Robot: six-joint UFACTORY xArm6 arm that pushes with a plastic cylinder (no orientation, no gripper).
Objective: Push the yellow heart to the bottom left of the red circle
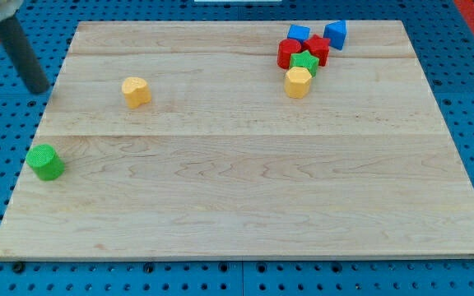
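A: Upper left of the frame: the tip (39, 89) rests at the board's (245, 214) edge, well apart from every block. The rod has no jaws.

B: The step?

A: Approach, seemingly. The yellow heart (137, 91) sits upper left; the red circle (287, 54) is upper right, in a cluster. Next: get left of the heart and push rightward.

B: Any writing?

A: None legible.

Dark rod comes down from view's top left corner, leaning a little. My tip (39, 89) sits at view's far left, low end near surface edge. Rod top blurry, cut off by view's edge.
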